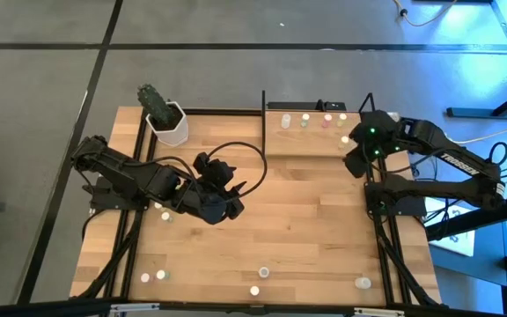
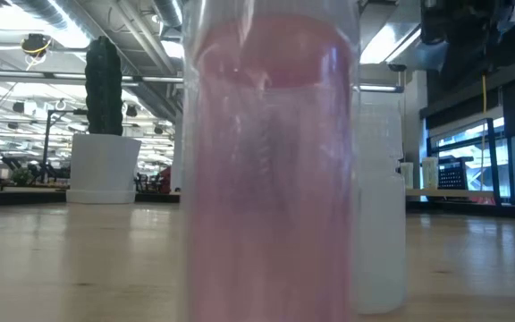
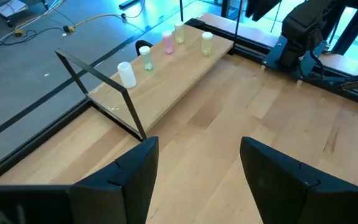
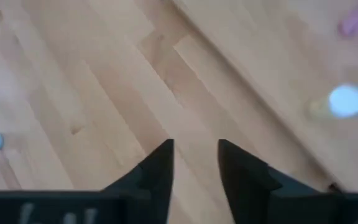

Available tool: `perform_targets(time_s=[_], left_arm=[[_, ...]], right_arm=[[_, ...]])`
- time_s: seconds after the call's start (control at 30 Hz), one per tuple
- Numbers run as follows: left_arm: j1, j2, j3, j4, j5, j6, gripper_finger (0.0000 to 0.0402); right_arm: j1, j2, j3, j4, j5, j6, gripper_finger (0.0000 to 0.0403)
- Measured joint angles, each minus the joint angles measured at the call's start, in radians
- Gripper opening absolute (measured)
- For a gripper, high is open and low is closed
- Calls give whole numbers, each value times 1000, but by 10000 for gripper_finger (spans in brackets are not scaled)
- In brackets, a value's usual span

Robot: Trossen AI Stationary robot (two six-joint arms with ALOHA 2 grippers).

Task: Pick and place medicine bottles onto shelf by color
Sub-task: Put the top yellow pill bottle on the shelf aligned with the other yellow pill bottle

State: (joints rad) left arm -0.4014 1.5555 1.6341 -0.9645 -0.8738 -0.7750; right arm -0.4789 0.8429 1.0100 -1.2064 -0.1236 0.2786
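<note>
The shelf [image 1: 299, 143], a light-wood board in thin black uprights, stands at the table's far side. Several tiny medicine bottles stand in a row along its back: white [image 3: 126, 73], green [image 3: 145, 55], pink [image 3: 168, 40] and yellowish ones [image 3: 207, 42]. Others stand loose on the tabletop, near its front edge [image 1: 264, 273] and at the left [image 1: 165, 216]. My right gripper [image 4: 194, 155] hovers by the shelf's right end [image 1: 355, 165], open a little, nothing between its fingers. My left gripper [image 3: 197, 155] waits over the table's middle left [image 1: 223, 176], partly open and empty, pointing toward the shelf.
A white hexagonal pot with a cactus [image 1: 165, 119] stands at the table's far left corner. In the low view a pink bottle [image 2: 271, 179] stands right before the camera, a white one [image 2: 378, 197] behind it. Bare wood lies between both arms.
</note>
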Motion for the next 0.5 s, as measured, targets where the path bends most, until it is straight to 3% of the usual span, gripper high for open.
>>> perform_targets(time_s=[0.23,0.5], left_arm=[[10,0,0,-56,-7,1,220],[42,0,0,-109,0,0,220]], right_arm=[[2,2,-103,49,51,218,10],[2,81,-112,111,156,354,4]])
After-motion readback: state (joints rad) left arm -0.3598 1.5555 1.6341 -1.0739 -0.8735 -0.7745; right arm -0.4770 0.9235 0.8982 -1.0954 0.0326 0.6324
